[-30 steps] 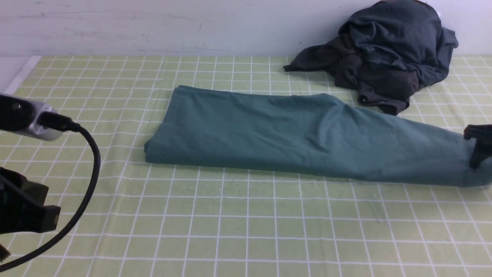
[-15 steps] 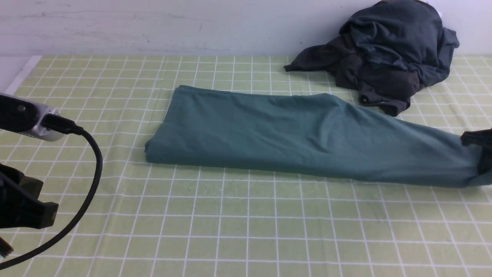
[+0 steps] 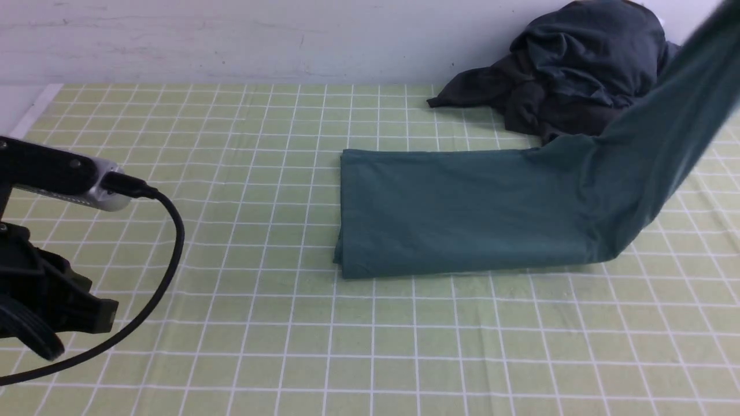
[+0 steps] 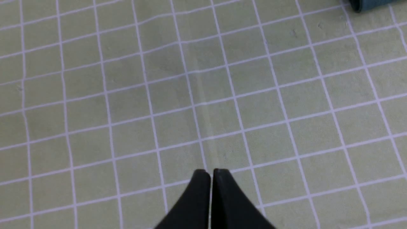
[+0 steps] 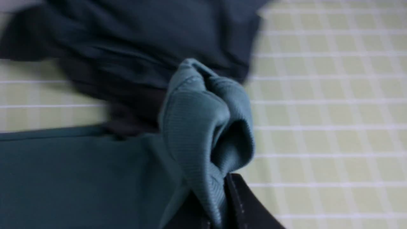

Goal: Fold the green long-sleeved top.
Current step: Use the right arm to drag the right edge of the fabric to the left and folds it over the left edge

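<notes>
Starting at the left, your left claw (image 4: 210, 178) is pressed together with nothing between its tips, well apart from the green long-sleeved top (image 3: 462, 211), so it adds nothing to the fold as things stand. Next along, the near half of your job looks fairly good: left of the dark heap of clothing (image 3: 584, 69) and nearer you, the top's free end lies flat on the tabletop (image 3: 324, 335) as a smooth band, which I judge to be folded over at least once, though you can't count the layers from here. Further right, the top bends and climbs off the tabletop, passing in front of the heap and hiding part of it. At that raised end, your right claw (image 5: 216, 194) is pinching a bunched bit of the top, with a loose loop flopping past the tips. So you have a partly folded top, not a finished one. What seems left for you is to bring the lifted end down over the flat part, let go, and square the edges into a compact bundle.
</notes>
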Robot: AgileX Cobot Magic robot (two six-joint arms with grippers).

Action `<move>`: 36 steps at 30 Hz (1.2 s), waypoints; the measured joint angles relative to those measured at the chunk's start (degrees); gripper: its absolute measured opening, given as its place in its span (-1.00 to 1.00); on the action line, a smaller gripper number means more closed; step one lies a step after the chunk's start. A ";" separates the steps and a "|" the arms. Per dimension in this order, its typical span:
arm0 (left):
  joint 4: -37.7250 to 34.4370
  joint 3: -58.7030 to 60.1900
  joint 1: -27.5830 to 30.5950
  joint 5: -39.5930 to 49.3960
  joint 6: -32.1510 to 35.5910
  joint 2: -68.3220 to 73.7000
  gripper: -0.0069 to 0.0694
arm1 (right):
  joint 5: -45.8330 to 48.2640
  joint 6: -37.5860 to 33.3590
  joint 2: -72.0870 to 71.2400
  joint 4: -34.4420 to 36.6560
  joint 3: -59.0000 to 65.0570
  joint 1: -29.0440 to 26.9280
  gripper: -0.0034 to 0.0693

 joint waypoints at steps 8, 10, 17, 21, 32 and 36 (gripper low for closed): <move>-0.43 0.00 0.00 0.30 0.00 0.88 -0.83 | -1.61 -2.54 6.75 9.39 -0.33 19.70 -0.85; -0.43 0.00 0.00 0.75 0.00 0.88 -0.83 | -3.84 -2.92 12.51 9.84 -0.33 25.26 -0.84; -0.43 0.00 0.00 1.09 0.00 0.88 -0.83 | -10.17 -3.23 20.88 10.40 -0.16 31.63 -0.48; -0.43 0.00 0.00 1.35 0.00 0.88 -0.83 | -10.76 -3.34 20.69 10.46 -0.91 32.32 -0.12; -0.43 0.00 0.00 -1.84 0.25 -7.00 -0.83 | -0.92 -3.52 20.05 3.28 -6.58 31.58 -0.23; 1.07 0.67 0.00 -6.16 0.71 -14.37 -0.83 | -0.90 -3.68 25.45 8.99 -6.63 31.74 -0.65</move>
